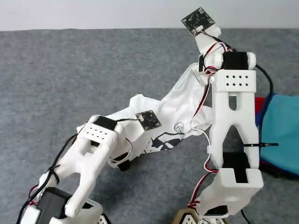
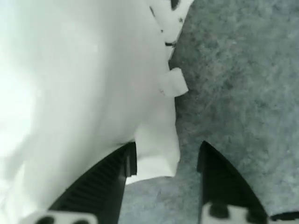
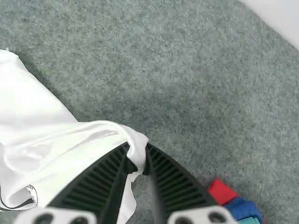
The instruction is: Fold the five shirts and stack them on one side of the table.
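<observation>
— What surface is seen, and what is behind it?

— A grey, felt-like table (image 1: 70,70) is seen, bounded at the back by a pale wall (image 1: 93,14).

— Where is the white shirt (image 1: 173,109) found?

— It is stretched between the two arms, near the middle of the table. One end is raised off the table at the right gripper (image 3: 138,156), and the rest is draped downward toward the left gripper (image 2: 167,154). A black print (image 1: 163,140) is shown on its lower part, and a small white label (image 2: 173,84) is seen at its edge.

— How are the jaws set?

— The right jaws are pressed together on a fold of the white shirt. The left jaws are spread. One is laid against the shirt's hem, the other is held over bare table, and nothing is pinched between them.

— Is anything else placed on the table?

— A stack of folded shirts (image 1: 282,126) is laid at the right edge, beside the right arm. Teal is seen on top, with blue and red edges below.
</observation>
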